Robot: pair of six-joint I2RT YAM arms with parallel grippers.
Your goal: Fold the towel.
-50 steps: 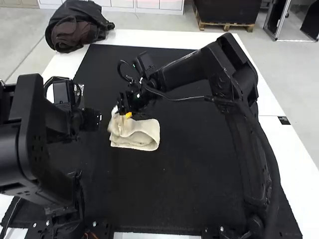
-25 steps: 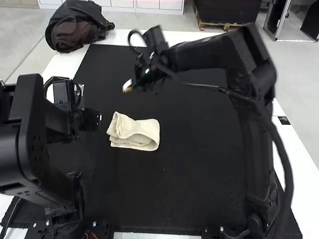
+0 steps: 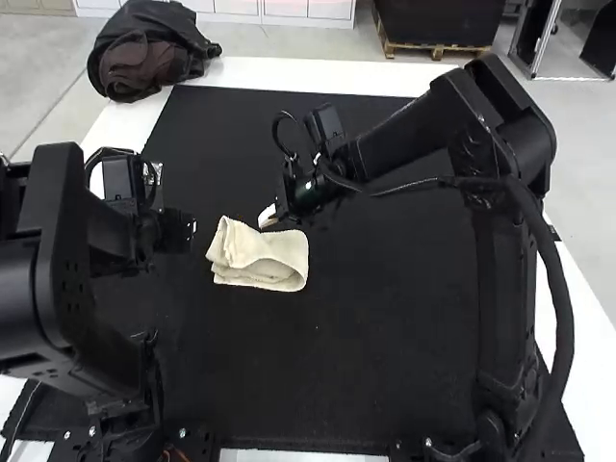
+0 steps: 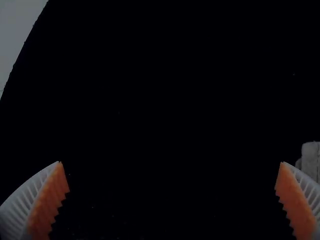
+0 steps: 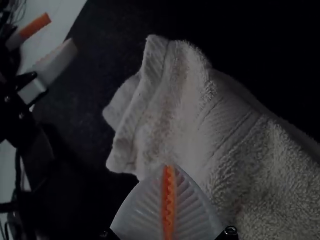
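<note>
Right tool [image 5: 169, 168] is pressed together, looks empty, by the far side of the towel [image 3: 258, 260], which lies nearer the left edge of the bench [image 3: 289, 74] than the right; left tool [image 4: 170, 162] is spread, empty. To tidy the fold, probably spread the right tool, pinch all layers at the uneven end, then flatten. Off-white plush terry, ribbed woven band, puffy rounded bend.

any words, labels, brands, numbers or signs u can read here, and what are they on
No readable text on the towel or the black mat.
One small dark tag, at the right side of the white table, is too small to read.
</note>
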